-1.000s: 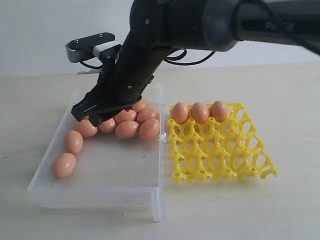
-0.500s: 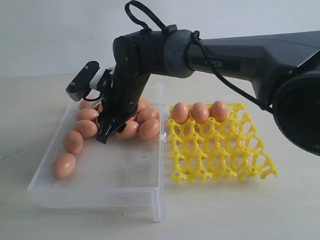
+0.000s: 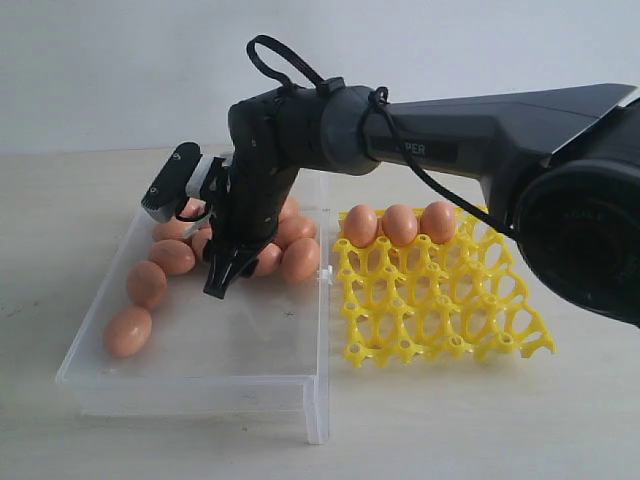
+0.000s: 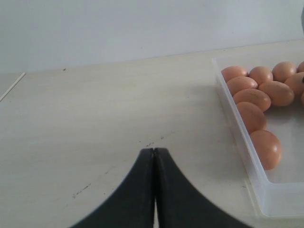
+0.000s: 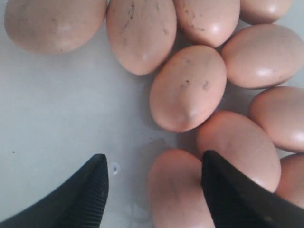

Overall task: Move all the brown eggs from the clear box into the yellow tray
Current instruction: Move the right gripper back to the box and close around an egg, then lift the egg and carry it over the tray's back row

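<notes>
Gaping right gripper (image 5: 153, 164) over brown eggs (image 5: 187, 88)

Tabletop (image 3: 585, 425), pale, matte. Bearing: clear box (image 3: 190, 388), directly beneath the right claw (image 3: 216, 288); yellow tray (image 3: 440, 320), off to the claw's arm side, just beside the box.

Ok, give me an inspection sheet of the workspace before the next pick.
Surface: pale tabletop, faint scuffs.
Job's things: brown eggs mostly clustered at the far end of the clear plastic box; three more in the back row of the yellow lattice egg tray.
Clutter: nothing seen.
Grippers: right gripper open, empty, above the cluster; left gripper shut, over bare table beside the box.
Cables: black cable looped over right arm.
Surroundings: plain pale wall.
</notes>
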You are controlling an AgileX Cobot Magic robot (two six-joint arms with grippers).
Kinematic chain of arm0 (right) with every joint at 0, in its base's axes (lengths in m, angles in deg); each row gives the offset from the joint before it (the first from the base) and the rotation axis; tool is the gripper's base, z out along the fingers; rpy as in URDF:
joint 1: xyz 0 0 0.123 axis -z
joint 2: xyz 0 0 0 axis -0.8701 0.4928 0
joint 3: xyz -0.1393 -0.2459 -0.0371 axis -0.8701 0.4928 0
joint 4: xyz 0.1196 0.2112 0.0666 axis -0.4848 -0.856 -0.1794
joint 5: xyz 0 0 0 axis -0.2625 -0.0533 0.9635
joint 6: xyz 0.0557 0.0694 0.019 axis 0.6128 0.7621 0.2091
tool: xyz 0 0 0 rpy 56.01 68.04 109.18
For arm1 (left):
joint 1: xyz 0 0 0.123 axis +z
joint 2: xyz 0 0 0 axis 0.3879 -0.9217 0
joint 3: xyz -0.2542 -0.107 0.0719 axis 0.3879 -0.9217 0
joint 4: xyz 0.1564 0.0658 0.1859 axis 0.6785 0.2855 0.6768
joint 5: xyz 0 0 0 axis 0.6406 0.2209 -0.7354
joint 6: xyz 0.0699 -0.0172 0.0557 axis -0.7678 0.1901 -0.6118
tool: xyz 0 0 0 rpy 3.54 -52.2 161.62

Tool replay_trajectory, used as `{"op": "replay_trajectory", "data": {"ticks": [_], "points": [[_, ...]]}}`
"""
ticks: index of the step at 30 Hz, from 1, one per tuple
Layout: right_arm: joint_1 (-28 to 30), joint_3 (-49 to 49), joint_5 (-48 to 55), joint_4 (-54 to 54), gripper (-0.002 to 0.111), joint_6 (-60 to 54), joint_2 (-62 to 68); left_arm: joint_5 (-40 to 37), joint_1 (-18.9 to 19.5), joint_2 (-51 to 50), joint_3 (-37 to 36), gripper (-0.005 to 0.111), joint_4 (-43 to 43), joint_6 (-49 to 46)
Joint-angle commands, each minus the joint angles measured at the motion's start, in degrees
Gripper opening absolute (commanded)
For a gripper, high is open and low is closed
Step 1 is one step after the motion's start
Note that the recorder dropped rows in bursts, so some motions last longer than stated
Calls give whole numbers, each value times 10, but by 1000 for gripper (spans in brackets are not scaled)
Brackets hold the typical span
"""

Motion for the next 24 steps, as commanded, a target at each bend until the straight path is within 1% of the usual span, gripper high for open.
{"op": "replay_trajectory", "data": {"ticks": [1, 9, 12, 14, 15, 19, 20, 24], "points": [[8, -4, 4, 8, 64, 12, 13, 8, 1, 3, 2, 0, -2, 2], [8, -4, 15, 2, 63, 29, 35, 8, 1, 3, 2, 0, -2, 2], [8, -4, 14, 2, 58, 55, 43, 8, 1, 3, 2, 0, -2, 2], [8, -4, 14, 2, 49, 64, 44, 8, 1, 3, 2, 0, -2, 2], [8, -4, 14, 1, 42, 66, 44, 8, 1, 3, 2, 0, -2, 2], [8, -4, 13, -13, 5, 76, 42, 8, 1, 3, 2, 0, -2, 2], [8, -4, 10, -13, 0, 77, 41, 8, 1, 3, 2, 0, -2, 2], [8, -4, 1, -28, 0, 79, 32, 8, 1, 3, 2, 0, -2, 2]]}}
